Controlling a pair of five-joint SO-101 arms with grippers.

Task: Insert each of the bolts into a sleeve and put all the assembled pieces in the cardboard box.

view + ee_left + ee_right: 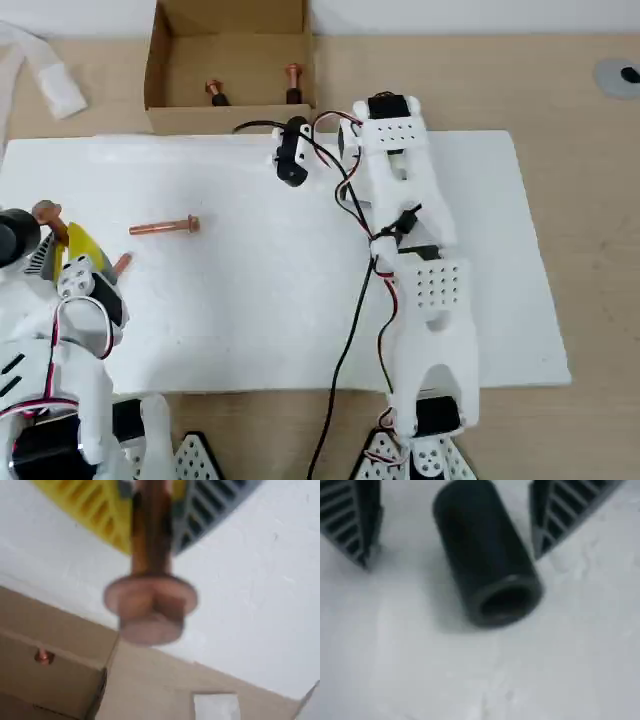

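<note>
Box at top centre holds two upright assembled pieces.
Lower left, the left gripper clamps a bolt by its shank. To its right a loose bolt lies on the white mat. Below the box's right corner, the right gripper has its fingers spread either side of a sleeve lying on the mat.
</note>
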